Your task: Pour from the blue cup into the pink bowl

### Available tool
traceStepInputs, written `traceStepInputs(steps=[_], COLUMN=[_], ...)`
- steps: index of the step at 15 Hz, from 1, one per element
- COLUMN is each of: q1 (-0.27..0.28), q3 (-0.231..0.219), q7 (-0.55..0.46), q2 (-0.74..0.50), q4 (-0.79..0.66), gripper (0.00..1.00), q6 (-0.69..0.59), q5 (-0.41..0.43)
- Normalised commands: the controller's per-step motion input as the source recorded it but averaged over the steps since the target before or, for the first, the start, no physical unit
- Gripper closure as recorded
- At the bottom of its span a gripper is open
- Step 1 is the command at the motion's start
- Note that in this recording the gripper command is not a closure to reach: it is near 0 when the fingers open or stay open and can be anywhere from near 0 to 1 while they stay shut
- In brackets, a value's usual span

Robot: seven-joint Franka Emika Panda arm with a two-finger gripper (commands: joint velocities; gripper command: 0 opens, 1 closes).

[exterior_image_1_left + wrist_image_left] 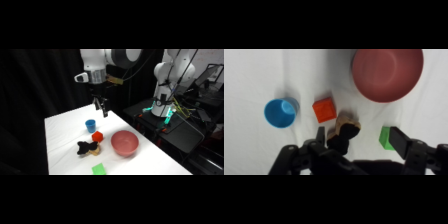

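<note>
the hand (358, 141) hangs released, grasping nothing. the blue cup (280, 112) stands upright on the surface below and to its left; likely light, stiff, slick — pinch across the rim. the pink bowl (387, 74) lies ahead-right.

Arm (100, 59) is white with rounded shells and dark grey or black bands at the joints. A small white block sticks out at the wrist beside a grey collar. A thin dark cable runs along the upper links. The gripper (102, 106) is black and slim. From the wrist camera its linkage (339, 157) is matte black, with chunky blocky fingers (400, 140).
</note>
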Motion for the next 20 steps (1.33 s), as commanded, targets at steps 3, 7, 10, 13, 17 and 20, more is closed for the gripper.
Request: traceStepInputs(steps=[3,7,10,13,17,20], q1=[-0.029,-0.076,-0.115,-0.105,-0.075,-0.07], q3=[0.026,-0.023,-0.054,-0.046,-0.016,0.025], q7=[-0.01,-0.04,-0.15,-0.14,-0.07,-0.04], q2=[-0.01,0.0,0.04,0.14,0.26,0.27], q4=[0.02,0.05,0.04,0.05,0.03,0.03], gripper=[0.0,0.0,0.0,0.0,0.0,0.0], q6=[-0.02,0.03,0.21,0.33,0.45,0.38], q5=[-0.027,-0.051,0.073,0.165,0.2,0.223])
